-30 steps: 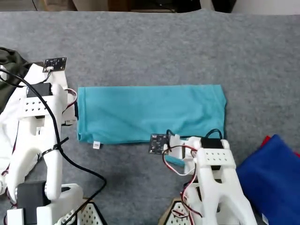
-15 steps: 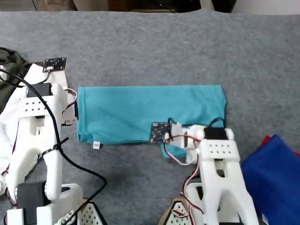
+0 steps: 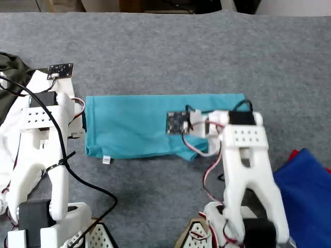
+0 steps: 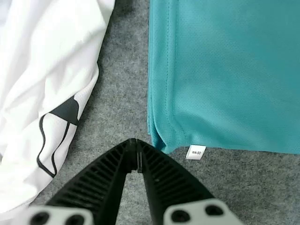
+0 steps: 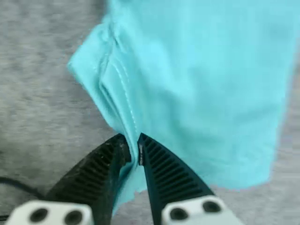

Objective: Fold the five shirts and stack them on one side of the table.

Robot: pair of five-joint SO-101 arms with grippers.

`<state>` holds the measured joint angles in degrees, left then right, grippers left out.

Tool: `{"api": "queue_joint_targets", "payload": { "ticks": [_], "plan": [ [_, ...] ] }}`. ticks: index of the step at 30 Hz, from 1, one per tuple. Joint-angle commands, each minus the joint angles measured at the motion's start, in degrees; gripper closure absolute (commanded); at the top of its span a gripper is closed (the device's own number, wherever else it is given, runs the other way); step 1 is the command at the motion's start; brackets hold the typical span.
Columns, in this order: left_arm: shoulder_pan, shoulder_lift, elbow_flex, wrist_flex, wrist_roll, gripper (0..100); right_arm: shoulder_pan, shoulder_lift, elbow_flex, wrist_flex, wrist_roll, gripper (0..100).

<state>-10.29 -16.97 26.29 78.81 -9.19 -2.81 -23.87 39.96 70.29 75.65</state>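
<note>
On the high view's clock, 12 pointing away from the arm bases, a royal-blue cloth shirt [image 3: 305, 191] lies bunched nearest, at 4 o'clock on the grey felt surface [image 3: 155, 46]. The right arm [image 3: 243, 150] is nearer the work. Its jaws are narrowed onto a pinch of the near hem of the turquoise mesh-knit shirt [image 3: 134, 124], and a puckered fold of that hem hangs from them in the right wrist view [image 5: 197, 70].

The shirt is a long strip with its axis running 9 to 3 o'clock. Its free far edge lies at 12 o'clock from the held hem, so I judge the next fold goes that way. The left arm [image 3: 44, 124] has its jaws pressed together on nothing, just beside the strip's 9 o'clock end. A small white sewn-in label [image 4: 196, 152] is there, its print too small to read. Farther, at 9 o'clock, lies a crumpled white shirt [image 4: 42, 70].
</note>
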Motion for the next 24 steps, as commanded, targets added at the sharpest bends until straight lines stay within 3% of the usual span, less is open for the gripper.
{"api": "queue_joint_targets", "payload": {
  "ticks": [1,11,24],
  "plan": [
    [0.35,-2.59,-0.62,-0.53,-0.53,98,-0.04,5.49,-9.19,0.53,0.44,99.4],
    [0.0,-2.59,-0.53,-0.53,-1.67,98,-1.45,24.04,-26.07,2.46,1.23,99.4],
    [0.0,-2.59,-0.62,-0.62,-1.76,98,-8.66,39.43,-42.15,4.84,1.67,99.4]
  ]
}}
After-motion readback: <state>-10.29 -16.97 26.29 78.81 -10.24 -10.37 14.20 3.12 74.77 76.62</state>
